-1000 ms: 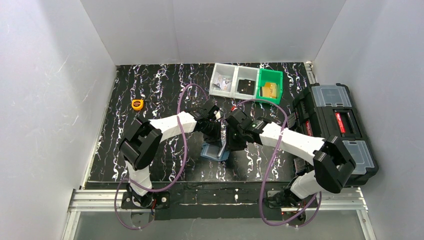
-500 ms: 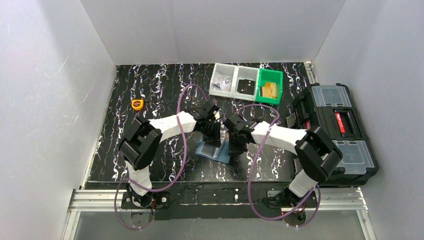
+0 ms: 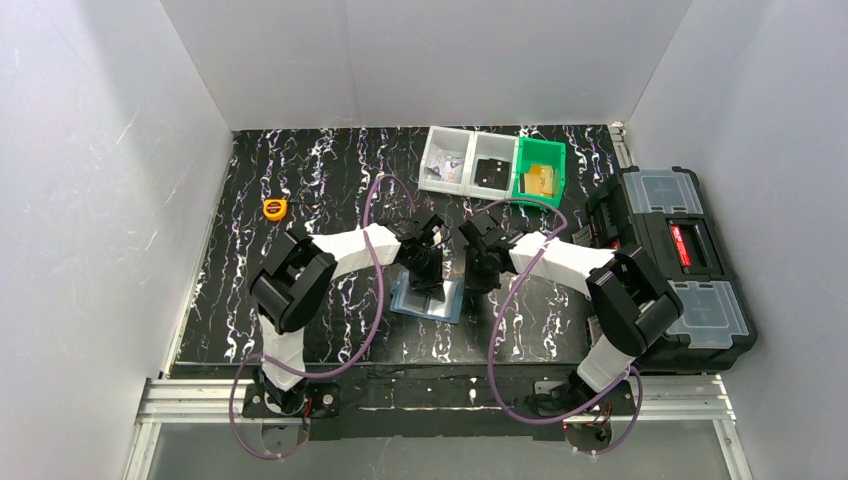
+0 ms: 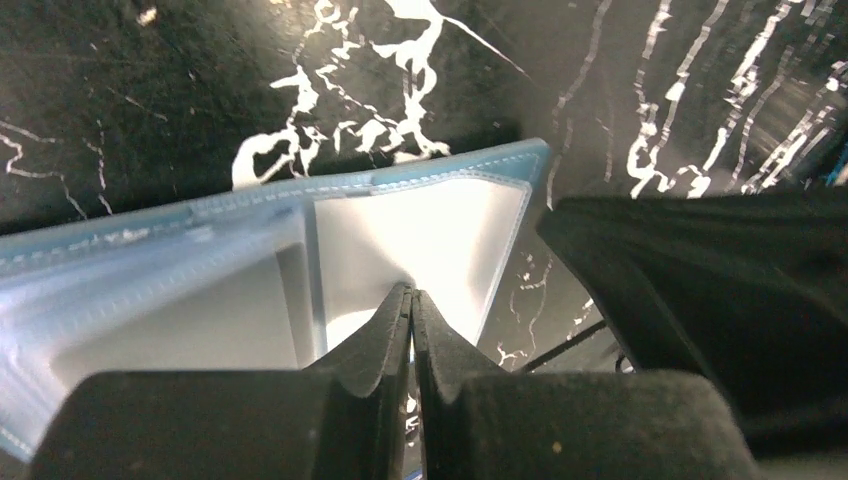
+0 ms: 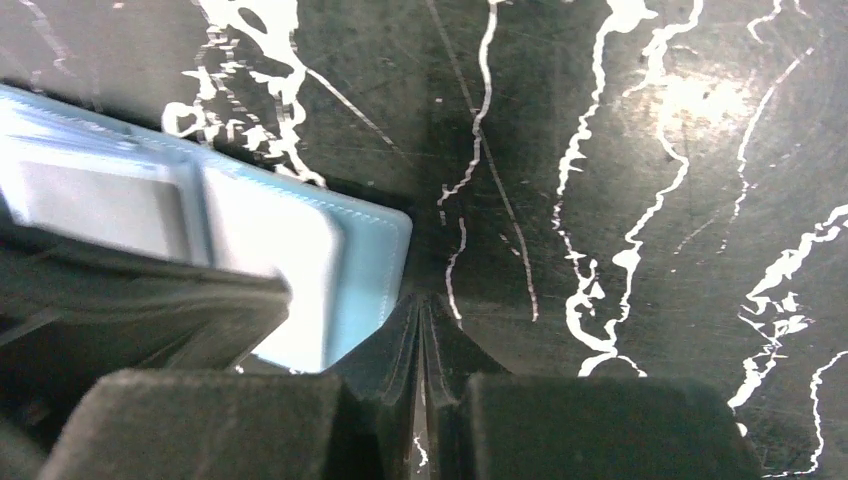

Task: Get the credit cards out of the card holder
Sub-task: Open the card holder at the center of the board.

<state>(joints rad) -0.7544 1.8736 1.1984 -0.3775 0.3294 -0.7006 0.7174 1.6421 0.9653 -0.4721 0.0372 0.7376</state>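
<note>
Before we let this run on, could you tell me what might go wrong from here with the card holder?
1. The left gripper is shut, its tips pressing the open inside of the card holder; it grips nothing, so it may just drag the holder.
2. The right gripper is shut over bare table beside the holder's corner, so it would not steady the holder against a pull.

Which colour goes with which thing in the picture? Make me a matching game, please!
Things:
1. card holder
2. tape measure
3. bin nearest the toolbox
4. toolbox

Colours:
A. black
B. green
C. light blue
D. orange

Pairs: 1-C, 2-D, 3-B, 4-A
</note>
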